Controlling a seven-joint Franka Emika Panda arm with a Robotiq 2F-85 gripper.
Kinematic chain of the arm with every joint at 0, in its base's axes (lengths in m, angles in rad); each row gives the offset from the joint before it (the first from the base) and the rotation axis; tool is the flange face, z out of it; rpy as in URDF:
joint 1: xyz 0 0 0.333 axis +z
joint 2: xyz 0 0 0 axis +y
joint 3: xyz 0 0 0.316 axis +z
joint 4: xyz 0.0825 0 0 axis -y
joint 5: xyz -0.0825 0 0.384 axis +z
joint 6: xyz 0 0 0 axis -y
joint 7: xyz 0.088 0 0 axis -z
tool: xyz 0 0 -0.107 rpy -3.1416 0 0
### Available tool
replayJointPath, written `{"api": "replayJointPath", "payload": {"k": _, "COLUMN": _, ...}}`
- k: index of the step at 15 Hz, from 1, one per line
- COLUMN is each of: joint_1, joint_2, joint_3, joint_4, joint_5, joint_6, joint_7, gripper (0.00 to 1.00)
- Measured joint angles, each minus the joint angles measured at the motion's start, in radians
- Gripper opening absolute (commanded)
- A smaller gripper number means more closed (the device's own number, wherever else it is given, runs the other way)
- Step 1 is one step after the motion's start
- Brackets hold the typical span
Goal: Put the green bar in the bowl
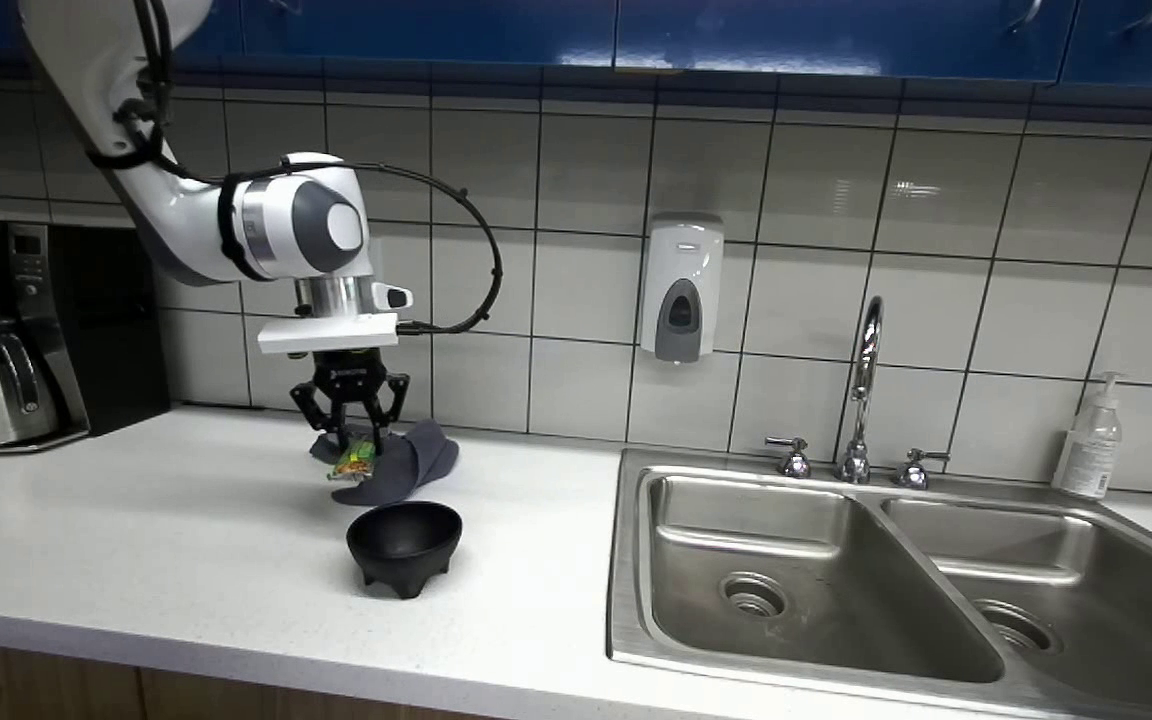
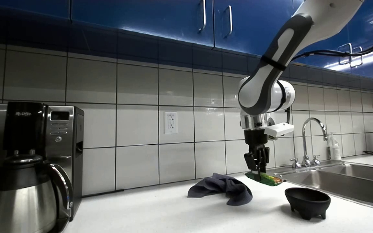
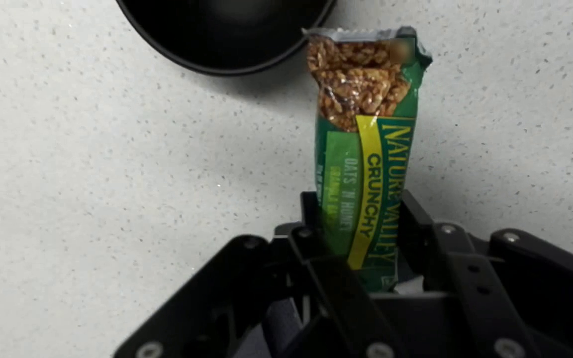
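Green and glossy, it's right here in my grip: a long, flat granola bar [image 3: 361, 164] in a green wrapper with a yellow stripe, and my black two-fingered gripper [image 1: 360, 443] is narrowed right onto it, one finger against each edge! One end pokes out ahead of my fingertips, golden-brown oat clusters pictured on it, the whole thing hanging above the white speckled countertop [image 1: 186, 560]. And look ahead of me, lower down: the round black bowl [image 1: 404, 550] on stubby legs, near my fingers, my bar outside it. Seen in the wrist view, a wrapper corner overlaps its rim; in both exterior views the two stand apart. Beneath my fingers, on the side away from the bowl, lies a crumpled dark grey cloth [image 2: 219, 187]. Well off to one side of me gleams a double-basin stainless steel sink [image 1: 626, 580]; on my opposite side, a black-and-steel coffee maker [image 2: 58, 149].
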Motion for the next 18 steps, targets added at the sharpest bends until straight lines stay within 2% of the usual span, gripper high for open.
{"api": "replayJointPath", "payload": {"k": 11, "joint_1": -0.055, "joint_2": -0.094, "joint_3": -0.071, "joint_4": -0.102, "joint_5": 0.0, "joint_6": 0.006, "joint_7": 0.042, "gripper": 0.15}}
{"api": "replayJointPath", "payload": {"k": 18, "joint_1": -0.092, "joint_2": -0.107, "joint_3": -0.111, "joint_4": -0.125, "joint_5": 0.0, "joint_6": 0.006, "joint_7": 0.042, "gripper": 0.15}}
